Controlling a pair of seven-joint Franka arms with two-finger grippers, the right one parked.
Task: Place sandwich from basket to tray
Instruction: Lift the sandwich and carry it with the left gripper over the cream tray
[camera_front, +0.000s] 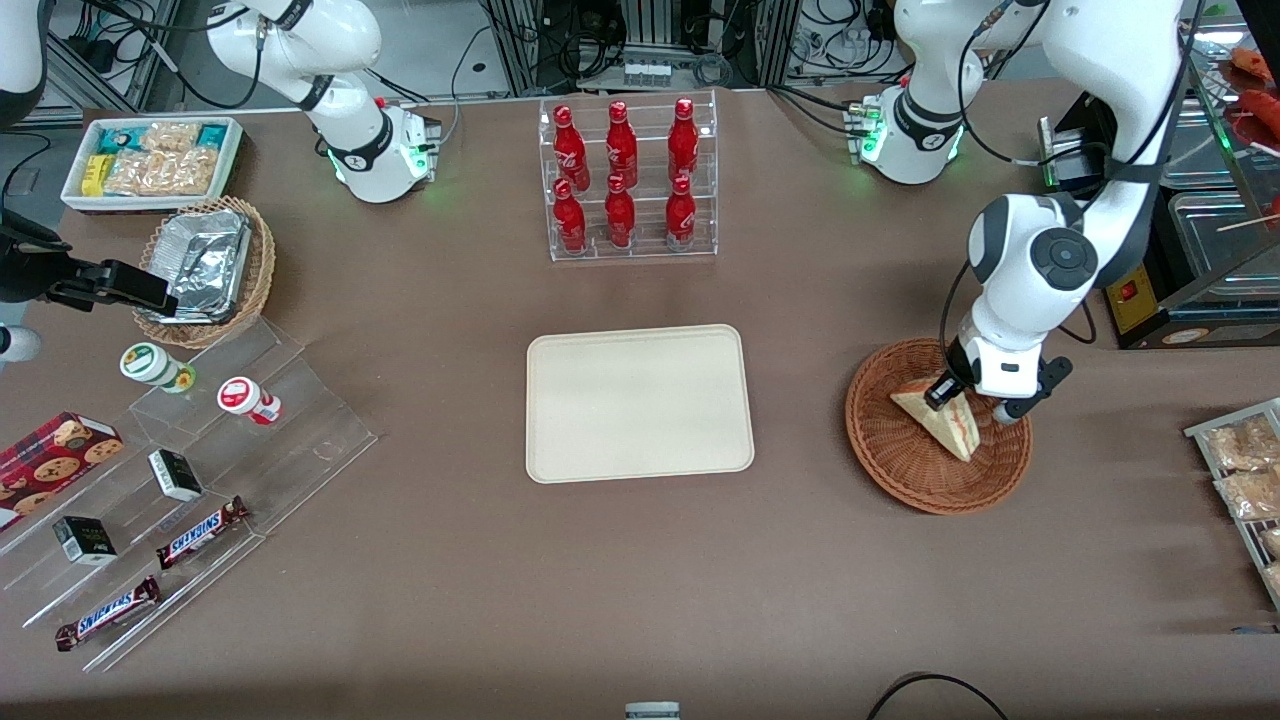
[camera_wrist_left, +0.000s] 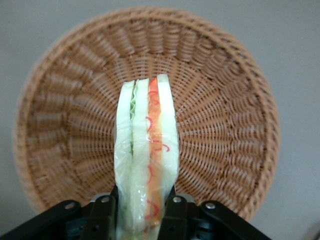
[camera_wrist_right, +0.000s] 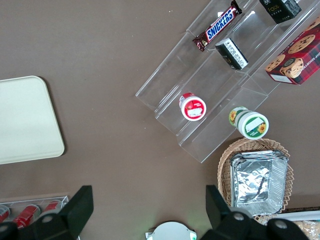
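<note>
The sandwich (camera_front: 940, 418) is a plastic-wrapped wedge of white bread with red-orange and green filling, and it sits over the round reddish-brown wicker basket (camera_front: 900, 465) toward the working arm's end of the table. My gripper (camera_front: 972, 399) is shut on the sandwich, one finger on each bread face. In the left wrist view the sandwich (camera_wrist_left: 146, 150) stands on edge between the black fingers (camera_wrist_left: 102, 217), with the basket (camera_wrist_left: 225, 115) spread beneath it. The cream tray (camera_front: 638, 402) lies bare at the table's middle, beside the basket.
A clear rack of red bottles (camera_front: 628, 180) stands farther from the front camera than the tray. Toward the parked arm's end are a tan basket with foil containers (camera_front: 205, 268), a white snack bin (camera_front: 152, 160) and acrylic steps with snacks (camera_front: 190, 480). Packets (camera_front: 1245, 470) lie near the basket.
</note>
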